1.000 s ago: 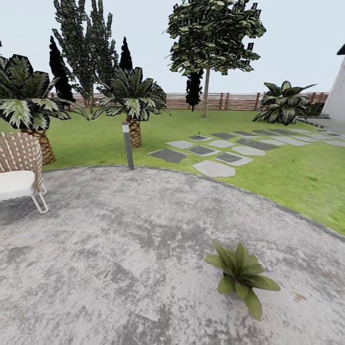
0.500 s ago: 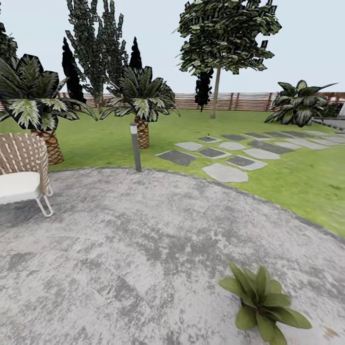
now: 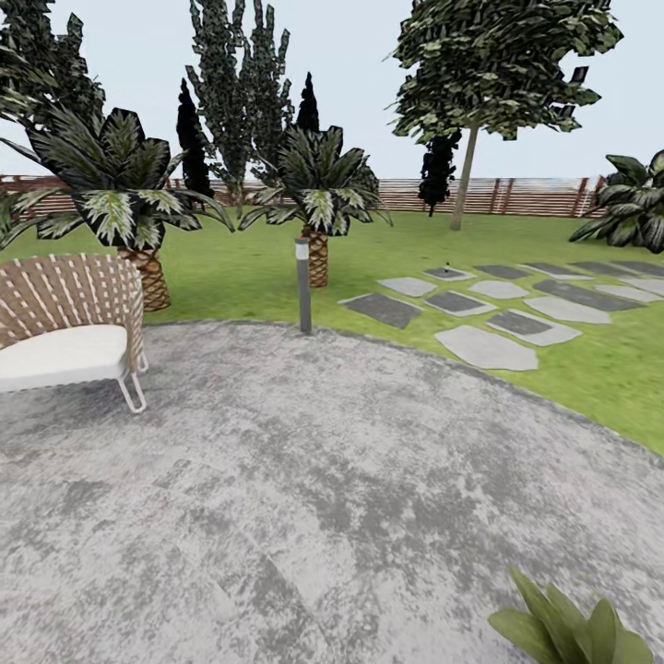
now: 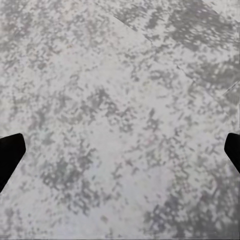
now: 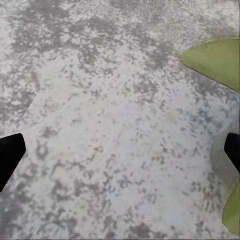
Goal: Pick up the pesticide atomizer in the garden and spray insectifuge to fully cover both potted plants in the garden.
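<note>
The pesticide atomizer [image 3: 448,267] is probably the tiny dark upright speck standing on the nearest of the far stepping stones [image 3: 448,274], right of centre in the head view; it is too small to confirm a red top or label, so this is a judgement. It is lying well ahead and somewhat to the right, across the round stone patio [image 3: 277,480] and a strip of lawn [image 3: 590,369], far out of reach of either arm. One potted plant [image 3: 576,632] is showing at the near right corner, just its leaf tips; green leaves are also edging into the right wrist view, so the right arm is the nearer to it. The left gripper [image 4: 120,150] and right gripper [image 5: 120,150] are both hanging over bare patio, fingers spread wide with nothing between them. The coming move is likely a drive forward and rightward past the bollard lamp [image 3: 302,284], leaving the wicker chair [image 3: 69,327] at left.
</note>
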### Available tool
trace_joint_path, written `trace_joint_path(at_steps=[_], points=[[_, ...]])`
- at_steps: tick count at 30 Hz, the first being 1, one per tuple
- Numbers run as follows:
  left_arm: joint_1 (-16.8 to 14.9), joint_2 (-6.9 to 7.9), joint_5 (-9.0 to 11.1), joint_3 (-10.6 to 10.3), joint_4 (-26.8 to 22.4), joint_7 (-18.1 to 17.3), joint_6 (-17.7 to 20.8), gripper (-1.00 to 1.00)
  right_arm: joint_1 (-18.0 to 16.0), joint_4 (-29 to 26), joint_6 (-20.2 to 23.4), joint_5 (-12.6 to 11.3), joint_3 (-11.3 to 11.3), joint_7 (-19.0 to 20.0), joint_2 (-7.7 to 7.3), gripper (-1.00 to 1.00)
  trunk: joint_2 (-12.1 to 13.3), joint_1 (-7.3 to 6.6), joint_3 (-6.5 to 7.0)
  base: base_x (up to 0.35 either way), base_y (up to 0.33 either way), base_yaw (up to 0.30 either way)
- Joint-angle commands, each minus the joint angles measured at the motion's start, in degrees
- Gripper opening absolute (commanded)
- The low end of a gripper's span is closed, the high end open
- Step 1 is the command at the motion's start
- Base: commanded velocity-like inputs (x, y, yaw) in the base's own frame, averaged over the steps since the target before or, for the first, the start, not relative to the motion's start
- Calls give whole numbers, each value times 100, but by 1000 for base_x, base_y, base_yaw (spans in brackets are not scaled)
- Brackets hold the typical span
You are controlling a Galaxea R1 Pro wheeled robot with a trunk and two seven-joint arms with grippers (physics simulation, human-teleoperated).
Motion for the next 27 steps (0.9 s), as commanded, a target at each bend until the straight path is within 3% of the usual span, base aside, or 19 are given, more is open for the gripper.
trace_joint_path(at_steps=[1,27], points=[[-4,-2,-4,25,7,-4,-20,100,-2,2,-17,8,-7,-11,0,100,-2,2,-5,333,59,68],[-4,-2,-4,25,7,-4,-24,100,-2,2,-17,7,-9,-11,0,100,-2,2,-5,336,50,5]])
